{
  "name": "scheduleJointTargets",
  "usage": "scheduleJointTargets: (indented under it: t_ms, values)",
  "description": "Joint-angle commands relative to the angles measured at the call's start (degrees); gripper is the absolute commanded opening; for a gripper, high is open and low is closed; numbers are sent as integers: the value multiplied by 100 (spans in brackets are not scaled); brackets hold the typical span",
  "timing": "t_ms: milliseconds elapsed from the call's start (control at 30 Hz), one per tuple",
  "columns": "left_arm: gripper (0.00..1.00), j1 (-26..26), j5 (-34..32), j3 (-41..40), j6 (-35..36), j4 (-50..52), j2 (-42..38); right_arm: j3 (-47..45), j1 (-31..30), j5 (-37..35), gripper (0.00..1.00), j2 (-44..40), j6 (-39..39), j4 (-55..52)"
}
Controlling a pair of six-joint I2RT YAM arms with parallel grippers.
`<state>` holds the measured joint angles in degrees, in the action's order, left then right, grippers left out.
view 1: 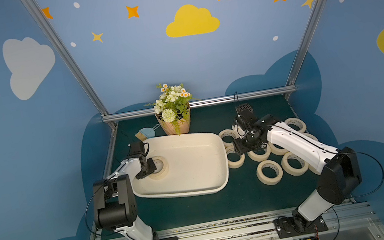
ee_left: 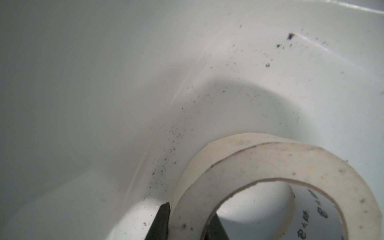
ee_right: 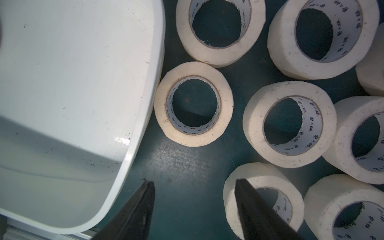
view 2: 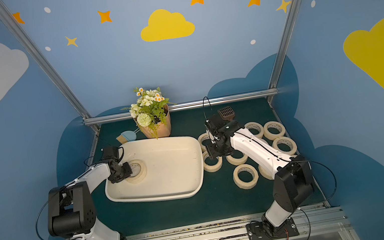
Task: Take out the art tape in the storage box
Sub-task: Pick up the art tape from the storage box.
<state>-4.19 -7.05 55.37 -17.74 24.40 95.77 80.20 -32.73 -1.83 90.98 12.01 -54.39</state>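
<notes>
Fingers [ee_left: 164, 220] of the left gripper [view 1: 150, 168] are closed on the wall of the one tape roll [view 1: 160, 167] left in the storage box [view 1: 195, 178]: in the left wrist view one dark finger sits outside the ring, the other inside the core. That roll [ee_left: 270, 166] lies flat on the box floor at the left end, close to the side wall. Fine dark specks are scattered over the white floor around it. Nothing else in the box.

Right gripper [ee_right: 194, 207] hangs over the bare green desk [ee_right: 182, 166] just beside the right end of the box, fingers apart and holding nothing. One finger [ee_right: 141, 207] is near the box rim [ee_right: 133, 149]; the other shows in front of a roll [ee_right: 268, 182], contact unclear.

Taken-out rolls [view 1: 269, 172] lie flat on the desk in a loose cluster to the right of the box, cores up, small dark print inside the cores. Some touch one another; the right arm [view 1: 292, 143] hides several. The nearest ones [view 1: 235, 158] are just beside the right rim.

Farther back, behind the box: a tan flower pot [view 1: 176, 126] with white and orange blooms, and a small blue dustpan with brush [view 1: 145, 133] to its left. A black slotted scoop [view 2: 226, 112] sits at the back right in a top view.
</notes>
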Motion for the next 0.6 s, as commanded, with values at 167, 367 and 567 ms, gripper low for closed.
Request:
scheduleJointTargets:
  t_ms: [167,367,567]
  values:
    - [4,461,104,454,100,455,-590,669,-657,141,67,276,273,-116]
    - [4,1983,-365,824,-73,715,-954,1345,-1180,752,67,833,723,358]
    - [4,3012,-671,1136,-254,760,-1046,2253,-1518,746,67,1479,767,218]
